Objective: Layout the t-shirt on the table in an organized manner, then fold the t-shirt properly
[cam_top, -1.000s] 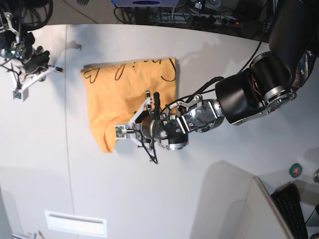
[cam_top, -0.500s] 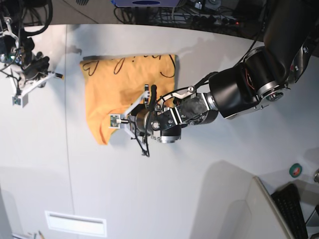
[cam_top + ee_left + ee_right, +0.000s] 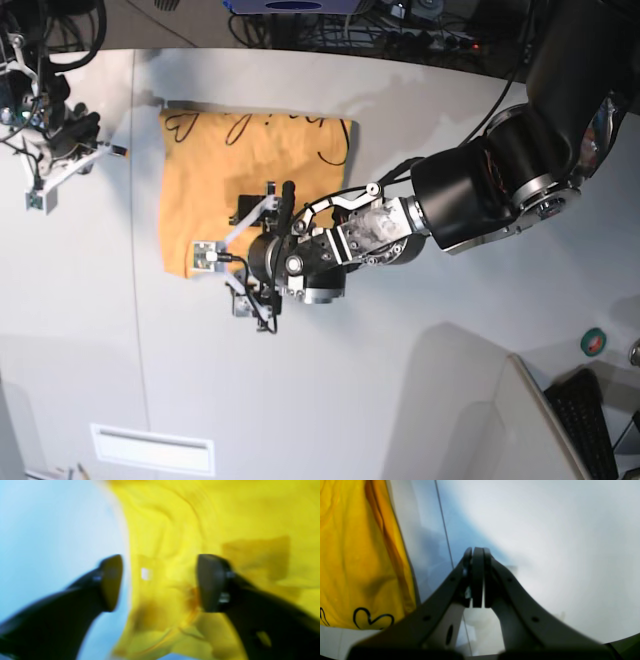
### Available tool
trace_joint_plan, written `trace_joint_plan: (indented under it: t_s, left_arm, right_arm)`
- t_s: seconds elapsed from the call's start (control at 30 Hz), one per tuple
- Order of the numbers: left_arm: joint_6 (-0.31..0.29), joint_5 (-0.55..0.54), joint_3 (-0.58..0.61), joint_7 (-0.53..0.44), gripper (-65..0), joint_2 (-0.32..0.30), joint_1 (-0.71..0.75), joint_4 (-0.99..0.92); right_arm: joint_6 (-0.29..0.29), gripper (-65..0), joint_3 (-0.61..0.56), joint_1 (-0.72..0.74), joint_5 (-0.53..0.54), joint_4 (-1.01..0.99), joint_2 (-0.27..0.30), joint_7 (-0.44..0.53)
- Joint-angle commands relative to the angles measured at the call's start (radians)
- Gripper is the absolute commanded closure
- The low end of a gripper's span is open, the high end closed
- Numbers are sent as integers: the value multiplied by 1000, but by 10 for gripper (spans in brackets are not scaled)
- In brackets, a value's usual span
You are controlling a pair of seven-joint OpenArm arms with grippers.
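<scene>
— Orange-yellow cotton, that is the t-shirt (image 3: 240,175), lying on the white-grey worktop (image 3: 420,400) in the base view, towards the far left part of it. Where are the arms?

— One arm reaches in from the right of the base view, and its left pincer (image 3: 240,262) hangs over the shirt's near edge. In the left wrist view the left pincer (image 3: 160,582) stands released: its two dark fingers (image 3: 212,582) are well apart, one over the pale worktop (image 3: 50,530) and the other over the yellow cloth (image 3: 225,517). That picture is blurred, so I cannot tell whether the tips touch the fabric.

— Anything caught between them?

— Only rumpled cloth shows in the gap; nothing is clamped.

— And the other side?

— The right pincer (image 3: 75,150) sits at the far left of the base view, apart from the shirt. In the right wrist view the right pincer (image 3: 475,577) is clenched, its pads pressed flat together with nothing between them. It is over bare worktop (image 3: 545,542), just beside a thin dark seam line (image 3: 443,525).

— Can you see the markings?

— Yes. Thin black line markings (image 3: 335,140) run along the shirt's far edge in the base view, and a looping black mark (image 3: 372,618) shows on the shirt (image 3: 352,555) at the lower left of the right wrist view.
</scene>
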Motion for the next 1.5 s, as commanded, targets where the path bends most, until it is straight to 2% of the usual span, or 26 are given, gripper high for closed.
trace_joint_plan:
  t_s: [0.0,0.07,0.13,0.17,0.23,0.27,0.37,0.47,0.57,0.63,0.8,1.03,1.17,1.27,1.47]
  left_arm:
    - [6,0,-11,-9,-499,6,-38,14]
    - [6,-1,-31,-8,-492,3,-47,17]
    - [6,-1,-115,-6,-477,-3,-35,46]
    - [6,-1,-180,4,-459,-4,-20,77]
    - [6,-3,-328,75,-383,-17,48,170]
    - [6,-3,-405,118,-316,-23,89,223]
    - [6,6,-585,204,0,-38,247,374]
    - [6,10,-715,213,0,-72,428,482]
    - [6,10,-783,213,0,-87,559,488]
    - [6,10,-806,213,0,-87,629,483]
    - [7,11,-803,210,0,-107,707,431]
    - [7,10,-812,178,0,-110,723,350]
    - [7,2,-813,169,0,-124,755,437]
    - [7,6,-816,169,0,-125,795,523]
    - [9,0,-996,170,0,-182,961,727]
  right_arm:
    - [0,0,4,2,-1,23,14,16]
    - [0,0,4,-1,-1,34,14,16]
    - [0,0,4,-10,-1,66,14,16]
    - [0,0,4,-22,-1,94,14,16]
    - [0,0,3,-42,-1,166,12,15]
    - [0,0,0,-54,-1,198,8,15]
    - [0,0,-65,-65,-1,255,3,15]
    - [0,0,-180,-42,-1,247,2,21]
    - [0,0,-273,12,-1,206,0,22]
    - [0,0,-310,48,-1,158,-21,24]
    - [0,0,-321,67,-3,26,-70,30]
    - [2,0,-322,61,-3,-72,-72,101]
    - [2,0,-321,48,-3,-25,-63,119]
    - [2,0,-319,35,-3,44,-24,116]
    - [-2,0,-309,-81,-1,248,69,114]
